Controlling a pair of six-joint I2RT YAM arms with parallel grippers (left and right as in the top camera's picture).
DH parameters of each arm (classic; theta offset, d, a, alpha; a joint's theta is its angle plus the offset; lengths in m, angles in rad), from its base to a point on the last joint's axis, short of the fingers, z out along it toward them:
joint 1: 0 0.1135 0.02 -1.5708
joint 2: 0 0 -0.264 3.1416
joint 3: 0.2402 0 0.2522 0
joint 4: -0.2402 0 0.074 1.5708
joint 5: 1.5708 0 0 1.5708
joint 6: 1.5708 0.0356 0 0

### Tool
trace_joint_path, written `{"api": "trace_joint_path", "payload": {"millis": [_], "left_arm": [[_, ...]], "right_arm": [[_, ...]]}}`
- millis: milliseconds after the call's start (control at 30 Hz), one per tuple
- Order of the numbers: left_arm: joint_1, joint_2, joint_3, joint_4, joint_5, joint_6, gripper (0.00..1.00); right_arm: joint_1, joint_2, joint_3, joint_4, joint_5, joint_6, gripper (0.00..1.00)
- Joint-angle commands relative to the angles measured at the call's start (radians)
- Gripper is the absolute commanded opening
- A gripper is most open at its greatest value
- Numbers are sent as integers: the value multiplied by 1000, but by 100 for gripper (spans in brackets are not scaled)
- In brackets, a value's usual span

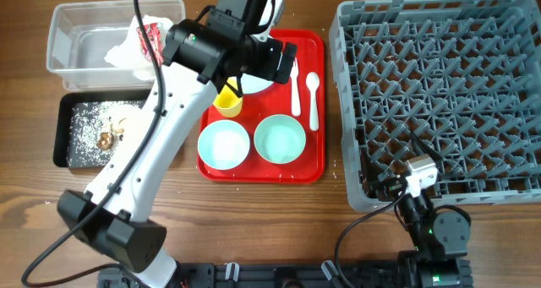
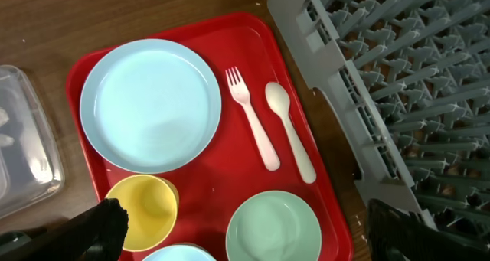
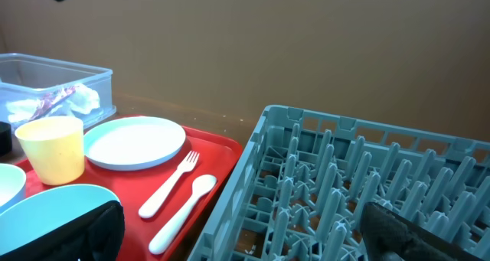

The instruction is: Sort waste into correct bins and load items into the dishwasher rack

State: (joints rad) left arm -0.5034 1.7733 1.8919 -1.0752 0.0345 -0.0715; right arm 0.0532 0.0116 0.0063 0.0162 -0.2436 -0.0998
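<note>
- Nearest, right side: right gripper [image 3: 237, 215] sits low at the near-left corner of the rack [image 1: 439, 94]. In its wrist view the fingers are spread wide and hold nothing. The overhead view of it is poor, so I cannot tell whether it touches the rack wall.
- The rack is on the table just right of the red tray [image 1: 254, 171].
- Near end of the red tray: two bowls side by side, both upright, a paler bowl [image 1: 224, 144] on the left and a greener bowl [image 1: 280, 139] on the right.
- Just beyond the paler bowl is the yellow cup [image 1: 228, 102], upright and close to the plate's near edge.
- Left gripper [image 2: 245, 211] hangs above the tray, over the plate area. Its fingers are wide apart and grip nothing.
- Far half of the tray: the plate [image 2: 151, 104] lies flat. To its right the fork [image 2: 253, 119] and spoon [image 2: 291, 135] lie side by side with their heads pointing away.
- Left of the red tray is the black tray [image 1: 61, 136], holding pale crumbs and brownish scraps [image 1: 110, 138].
- Farthest left is the clear tub [image 1: 56, 43], holding the crumpled napkin [image 1: 127, 51] and the red wrapper [image 1: 150, 36]. The left arm partly covers the wrapper.
</note>
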Motion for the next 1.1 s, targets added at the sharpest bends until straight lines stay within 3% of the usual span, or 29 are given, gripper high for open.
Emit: {"api": "trace_joint_path", "payload": {"millis": [0,267,767,933,1067], "left_arm": [[-5,60,19,3,-5,15,100],[-5,76,19,8,-6,6,98],[37,177,-46,-108,-113,-227,80],[111,196,-60,-104,-131,-252,79],[188,200,-61,-87,-102,-250,79]], "right_arm": [[-5,-4,-1,5,-13,-5,99],[-5,-4,-1,5,-14,-5,100],[-5,-4,-1,6,-10,-13,100],[-5,-4,-1,-2,78,-283,100],[-5,-4,-1,1,106,-382,100]]}}
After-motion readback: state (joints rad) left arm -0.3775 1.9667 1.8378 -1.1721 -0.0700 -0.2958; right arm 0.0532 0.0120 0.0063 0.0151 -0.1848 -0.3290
